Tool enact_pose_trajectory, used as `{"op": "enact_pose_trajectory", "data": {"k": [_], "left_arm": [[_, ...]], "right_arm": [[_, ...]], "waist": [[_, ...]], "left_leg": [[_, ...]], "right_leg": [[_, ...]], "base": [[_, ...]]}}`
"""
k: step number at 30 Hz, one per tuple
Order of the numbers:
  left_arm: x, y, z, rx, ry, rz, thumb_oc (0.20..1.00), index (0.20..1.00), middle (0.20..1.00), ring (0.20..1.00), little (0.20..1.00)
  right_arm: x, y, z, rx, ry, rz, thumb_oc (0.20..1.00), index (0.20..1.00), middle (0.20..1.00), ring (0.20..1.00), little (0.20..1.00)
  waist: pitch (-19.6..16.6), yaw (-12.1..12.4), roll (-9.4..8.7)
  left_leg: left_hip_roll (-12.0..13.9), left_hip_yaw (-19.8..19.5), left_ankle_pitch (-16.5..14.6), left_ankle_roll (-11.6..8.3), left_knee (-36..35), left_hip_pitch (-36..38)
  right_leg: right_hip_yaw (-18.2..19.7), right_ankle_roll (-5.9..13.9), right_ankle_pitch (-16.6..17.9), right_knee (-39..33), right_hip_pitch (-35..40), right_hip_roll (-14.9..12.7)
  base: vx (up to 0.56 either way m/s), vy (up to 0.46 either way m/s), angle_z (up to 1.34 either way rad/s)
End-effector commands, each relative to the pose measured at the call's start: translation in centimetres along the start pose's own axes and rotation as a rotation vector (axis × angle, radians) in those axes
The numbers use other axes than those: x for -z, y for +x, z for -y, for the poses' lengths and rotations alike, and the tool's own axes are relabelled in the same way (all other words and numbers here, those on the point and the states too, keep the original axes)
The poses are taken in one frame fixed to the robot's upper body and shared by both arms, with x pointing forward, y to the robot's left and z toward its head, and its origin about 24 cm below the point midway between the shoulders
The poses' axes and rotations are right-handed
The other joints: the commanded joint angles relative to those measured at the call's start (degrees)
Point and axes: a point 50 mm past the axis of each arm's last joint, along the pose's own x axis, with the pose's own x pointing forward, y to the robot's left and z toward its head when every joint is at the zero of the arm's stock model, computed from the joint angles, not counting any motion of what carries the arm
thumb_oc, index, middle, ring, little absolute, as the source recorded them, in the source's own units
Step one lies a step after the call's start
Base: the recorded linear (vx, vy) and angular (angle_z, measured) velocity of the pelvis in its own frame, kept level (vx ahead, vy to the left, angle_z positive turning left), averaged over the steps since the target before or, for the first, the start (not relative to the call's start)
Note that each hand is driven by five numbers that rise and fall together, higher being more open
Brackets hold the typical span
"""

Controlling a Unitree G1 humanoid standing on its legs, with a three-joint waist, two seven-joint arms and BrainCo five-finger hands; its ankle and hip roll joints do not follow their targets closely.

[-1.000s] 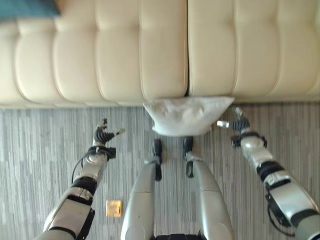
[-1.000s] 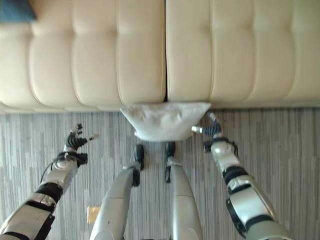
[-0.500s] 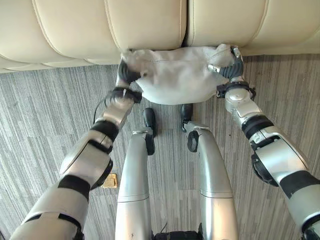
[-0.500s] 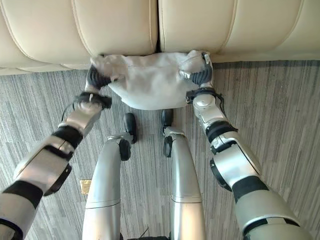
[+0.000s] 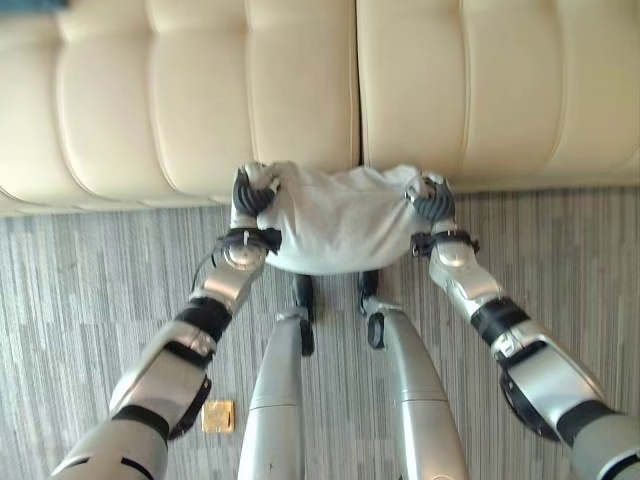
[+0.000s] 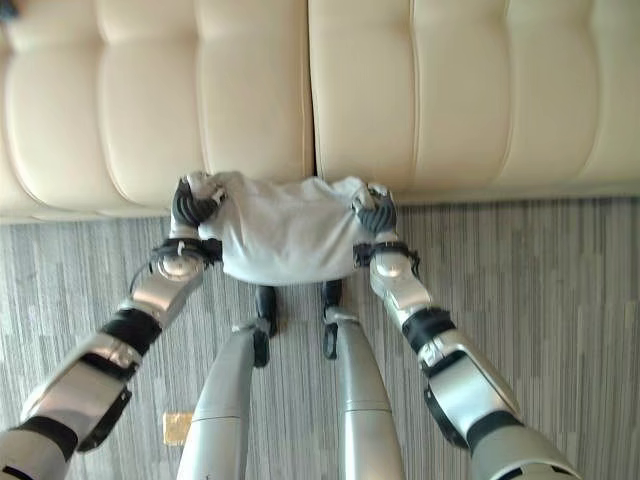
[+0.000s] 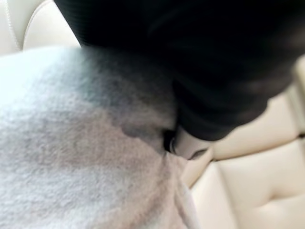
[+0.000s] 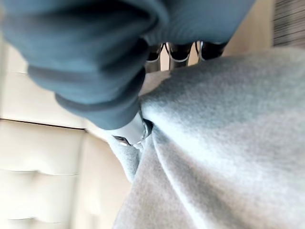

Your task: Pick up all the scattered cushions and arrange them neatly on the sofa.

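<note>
A light grey cushion [image 5: 340, 225] hangs between my two hands, lifted off the floor in front of the cream sofa [image 5: 300, 90]. My left hand [image 5: 250, 192] is curled round its left top corner, and my right hand [image 5: 431, 200] grips its right top corner. In the left wrist view the grey cloth [image 7: 71, 157] bunches against my left hand [image 7: 190, 143]. The right wrist view has the cushion [image 8: 224, 143] pressed against my right hand [image 8: 128, 129], with the sofa seat behind.
The tufted sofa seat [image 6: 400, 90] spans the far side, with a seam between two seat pads. Grey striped carpet [image 5: 80, 290] lies below. A small yellow square [image 5: 217, 415] sits on the carpet at the near left.
Both hands have lifted the cushion off the floor and hold it by its corners at the sofa's front edge. The camera has tilted down and back up, bringing about as much of the sofa seat into view as at first.
</note>
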Motion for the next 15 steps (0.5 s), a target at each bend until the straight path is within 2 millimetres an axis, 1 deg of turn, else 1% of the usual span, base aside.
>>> {"op": "enact_pose_trajectory", "data": {"k": [1, 2, 3, 4, 5, 7, 8, 9, 10, 12, 15], "left_arm": [[-4.6, -0.1, 3.0, 0.098, -0.134, 0.221, 0.2, 0.2, 0.2, 0.2, 0.2], [-3.1, -2.3, 2.8, 0.12, -0.18, 0.193, 0.2, 0.2, 0.2, 0.2, 0.2], [-2.6, -3.0, 2.6, 0.125, -0.189, 0.181, 0.2, 0.2, 0.2, 0.2, 0.2], [-2.6, -3.1, 2.6, 0.125, -0.188, 0.18, 0.2, 0.2, 0.2, 0.2, 0.2], [-2.0, -3.8, 2.4, 0.132, -0.184, 0.169, 0.2, 0.2, 0.2, 0.2, 0.2], [-1.0, -5.6, 1.7, 0.151, -0.188, 0.142, 0.2, 0.2, 0.2, 0.2, 0.2], [0.2, -7.2, 1.0, 0.166, -0.17, 0.106, 0.2, 0.2, 0.2, 0.2, 0.2], [0.7, -8.0, 0.6, 0.172, -0.17, 0.092, 0.2, 0.2, 0.2, 0.2, 0.2], [0.7, -8.0, 0.5, 0.172, -0.17, 0.091, 0.2, 0.2, 0.2, 0.2, 0.2], [1.2, -9.3, -0.3, 0.186, -0.157, 0.073, 0.2, 0.2, 0.2, 0.2, 0.2], [1.7, -10.9, -0.9, 0.227, -0.135, 0.051, 0.2, 0.2, 0.2, 0.2, 0.2]], "right_arm": [[-6.8, -0.8, -6.1, -0.264, 0.152, 0.319, 0.2, 0.2, 0.2, 0.2, 0.2], [-5.3, -2.9, -5.6, -0.295, 0.173, 0.304, 0.2, 0.2, 0.2, 0.2, 0.2], [-4.9, -3.6, -5.4, -0.302, 0.182, 0.303, 0.2, 0.2, 0.2, 0.2, 0.2], [-4.9, -3.6, -5.3, -0.302, 0.182, 0.302, 0.2, 0.2, 0.2, 0.2, 0.2], [-4.5, -4.4, -5.2, -0.313, 0.188, 0.298, 0.2, 0.2, 0.2, 0.2, 0.2], [-3.8, -6.0, -4.7, -0.344, 0.193, 0.294, 0.2, 0.2, 0.2, 0.2, 0.2], [-3.3, -7.5, -4.1, -0.374, 0.188, 0.292, 0.2, 0.2, 0.2, 0.2, 0.2], [-3.1, -8.1, -3.6, -0.383, 0.171, 0.292, 0.2, 0.2, 0.2, 0.2, 0.2], [-3.0, -8.1, -3.6, -0.383, 0.171, 0.291, 0.2, 0.2, 0.2, 0.2, 0.2], [-3.0, -9.2, -2.6, -0.401, 0.133, 0.306, 0.2, 0.2, 0.2, 0.2, 0.2], [-2.9, -10.6, -1.4, -0.412, 0.103, 0.311, 0.2, 0.2, 0.2, 0.2, 0.2]], "waist": [[0.46, -1.11, 1.02], [0.39, -1.19, 0.62], [0.36, -1.21, 0.5], [0.51, -1.2, 0.48], [0.52, -1.19, 0.35], [-0.22, -1.32, 0.07], [-1.19, -1.25, -0.29], [-1.85, -1.3, -0.35], [-1.92, -1.34, -0.36], [-3.52, -1.42, -0.49], [-6.02, -1.56, -0.68]], "left_leg": [[1.7, -4.29, 0.04, -2.99, -4.55, 4.72], [1.64, -4.21, 1.1, -3.48, -10.22, 13.63], [1.61, -4.02, 1.56, -3.63, -12.29, 16.77], [1.62, -3.99, 1.62, -3.63, -12.49, 17.11], [1.77, -3.83, 1.93, -3.75, -13.86, 19.74], [1.96, -3.57, 2.9, -3.86, -17.68, 25.89], [2.09, -2.99, 3.17, -3.99, -20.42, 31.5], [2.21, -2.8, 3.34, -3.98, -21.94, 33.98], [2.17, -2.82, 3.65, -3.96, -22.23, 34.0], [2.65, -2.34, 3.96, -4.11, -24.81, 38.62], [3.0, -1.43, 4.05, -4.08, -27.24, 44.11]], "right_leg": [[2.64, 5.96, -5.32, -2.86, 6.4, -0.33], [1.91, 6.42, -4.15, -8.75, 15.06, -0.6], [1.84, 6.58, -3.73, -10.58, 18.12, -0.42], [1.85, 6.58, -3.69, -10.72, 18.43, -0.42], [1.56, 6.69, -3.39, -12.32, 21.22, -0.57], [1.3, 7.06, -2.48, -16.67, 27.77, -0.61], [0.98, 7.36, -2.3, -20.06, 33.8, -0.37], [0.92, 7.44, -2.21, -21.51, 36.4, -0.28], [0.89, 7.45, -1.96, -21.77, 36.43, -0.31], [0.6, 7.78, -1.7, -24.19, 40.84, -0.05], [0.47, 7.88, -1.93, -26.79, 46.48, 0.71]], "base": [[0.1, -0.041, 0.01], [0.12, -0.046, -0.01], [0.12, -0.047, 0.02], [0.07, -0.017, 0.07], [0.08, -0.022, 0.07], [0.18, -0.044, -0.01], [0.25, -0.046, -0.05], [0.2, -0.032, -0.05], [0.13, -0.014, -0.07], [0.15, -0.02, -0.06], [0.19, -0.042, -0.02]]}}
